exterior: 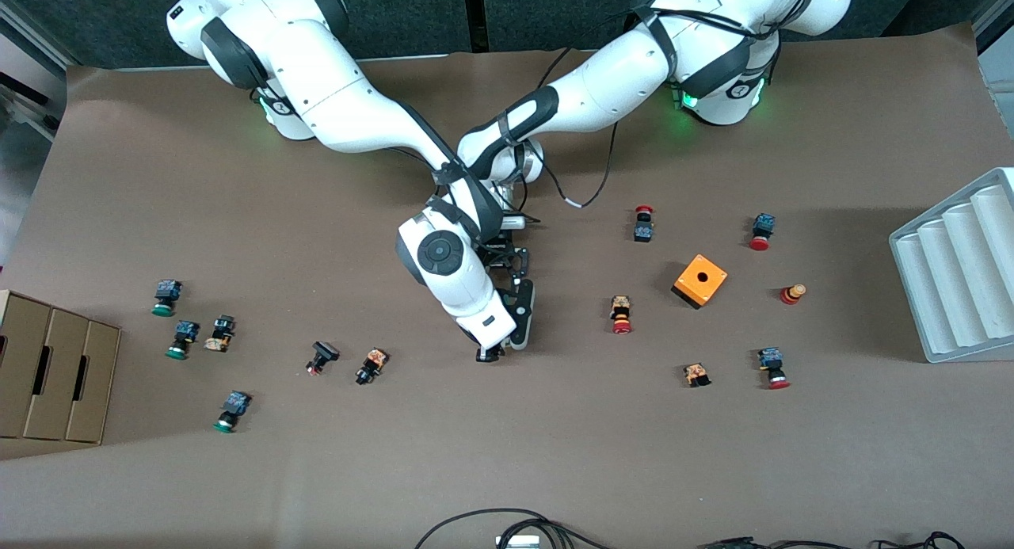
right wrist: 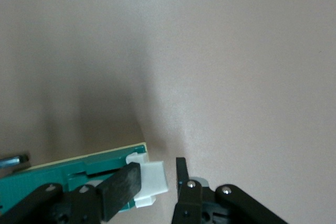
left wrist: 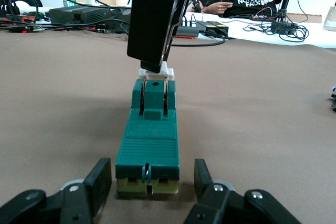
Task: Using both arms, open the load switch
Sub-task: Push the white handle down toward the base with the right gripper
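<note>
My front camera looks down from high across the worktop [exterior: 238, 470]; both wrist cameras sit close, sharing the load switch [left wrist: 148, 150].

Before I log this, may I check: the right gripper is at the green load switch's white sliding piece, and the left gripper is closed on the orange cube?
Not quite: the left gripper is open around the load switch, at the end away from the white piece, as the left wrist view shows. The orange cube sits untouched, toward the left arm's end of the table. The rest stands.
</note>
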